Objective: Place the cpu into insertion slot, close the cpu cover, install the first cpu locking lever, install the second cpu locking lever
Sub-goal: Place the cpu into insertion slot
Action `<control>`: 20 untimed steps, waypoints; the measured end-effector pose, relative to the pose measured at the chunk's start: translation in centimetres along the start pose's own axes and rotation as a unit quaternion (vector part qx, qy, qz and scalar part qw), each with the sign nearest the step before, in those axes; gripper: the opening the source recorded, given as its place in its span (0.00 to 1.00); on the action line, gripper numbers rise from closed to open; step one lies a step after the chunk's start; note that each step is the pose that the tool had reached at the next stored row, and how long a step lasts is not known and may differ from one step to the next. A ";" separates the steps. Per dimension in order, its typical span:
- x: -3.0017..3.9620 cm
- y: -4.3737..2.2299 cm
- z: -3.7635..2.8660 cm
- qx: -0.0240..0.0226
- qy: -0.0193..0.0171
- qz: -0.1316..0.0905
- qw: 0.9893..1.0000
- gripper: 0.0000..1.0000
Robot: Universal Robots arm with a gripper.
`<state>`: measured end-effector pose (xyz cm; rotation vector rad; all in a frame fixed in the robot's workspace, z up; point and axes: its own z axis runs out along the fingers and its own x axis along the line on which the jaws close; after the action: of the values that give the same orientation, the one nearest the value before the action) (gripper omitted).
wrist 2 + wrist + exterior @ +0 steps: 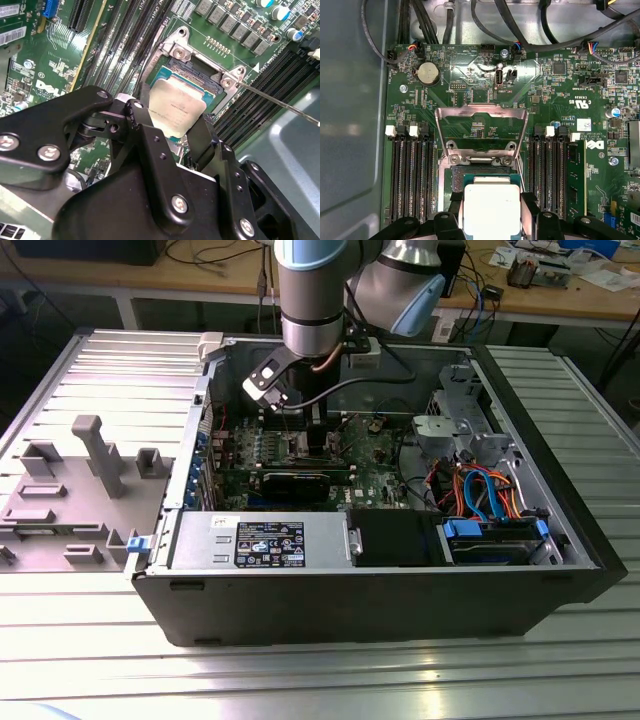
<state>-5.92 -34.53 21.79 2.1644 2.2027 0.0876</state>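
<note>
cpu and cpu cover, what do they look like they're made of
cpu: the top looks like metal, matt silver-grey with a soft sheen, likely a plated lid.
cpu cover: thin sheet metal by the look, bare shiny silver, catching glare along its bent edges around the open window.

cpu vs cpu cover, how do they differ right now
The cpu is a solid silver-grey square; the cpu cover is an open frame, with the green board showing through its window. The cpu sits gripped in the end effector over the insertion slot; the cpu cover is swung open beyond the slot, untouched. The cpu cover looks wider than the cpu. Both are silvery metal.
</note>
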 end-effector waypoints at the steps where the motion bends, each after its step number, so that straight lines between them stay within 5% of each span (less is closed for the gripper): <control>1: 0.00 0.00 0.01 0.000 0.000 0.000 1.000 0.54; 11: 0.00 0.00 0.03 0.000 0.000 0.000 1.000 0.54; 15: 0.40 0.00 0.13 0.000 -0.010 -0.001 1.000 0.54; 20: 0.79 -0.03 0.60 0.000 -0.012 0.012 1.000 0.54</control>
<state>-5.92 -33.74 21.19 2.1799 2.1650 0.0604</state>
